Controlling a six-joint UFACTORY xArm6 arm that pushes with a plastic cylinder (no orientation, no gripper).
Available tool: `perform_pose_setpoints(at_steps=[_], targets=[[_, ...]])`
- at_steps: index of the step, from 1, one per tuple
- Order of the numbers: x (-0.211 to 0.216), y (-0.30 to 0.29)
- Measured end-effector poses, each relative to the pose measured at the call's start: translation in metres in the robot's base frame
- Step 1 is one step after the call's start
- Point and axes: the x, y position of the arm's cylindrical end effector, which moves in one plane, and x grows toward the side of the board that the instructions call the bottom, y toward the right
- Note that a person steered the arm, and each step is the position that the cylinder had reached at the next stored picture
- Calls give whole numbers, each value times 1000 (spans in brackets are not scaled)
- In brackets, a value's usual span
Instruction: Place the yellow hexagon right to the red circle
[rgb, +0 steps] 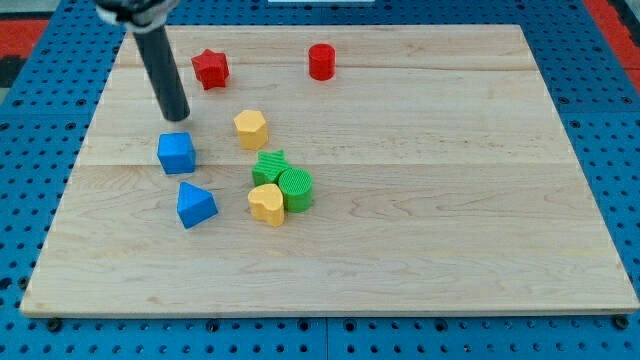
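the yellow hexagon (250, 128) sits on the wooden board (450, 200), left of the middle and in its upper half, apart from every other block. going near to far: closest to the view's bottom lie a blue triangle-like block (195, 204) and a yellow heart-like block (267, 203), the heart pressed against a green round block (296, 189) with a second green block (268, 166), maybe a star, just behind it. next up is a blue cube (176, 152), then the hexagon, then my tip (180, 118), and farthest away a red star (211, 68) and the red circle (321, 61).

there is no pincer on this arm, only a rod, so nothing is spread or pinching; my tip stands on the board just above the blue cube, touching no block as far as i can tell.

the relation that matters: the hexagon lies to the view's right of my tip, nearly level with it, and the red circle lies up and to the right of the hexagon. a push would need to start from the hexagon's lower left, i judge.

the hexagon looks small, squat and faceted, with no clear long axis.
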Motion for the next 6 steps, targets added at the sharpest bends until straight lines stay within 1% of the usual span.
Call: perform_pose_setpoints(at_steps=[1, 2, 3, 4, 5, 6], targets=[[10, 77], [9, 169], [-37, 191], [-72, 206], [-72, 191], [-77, 241]])
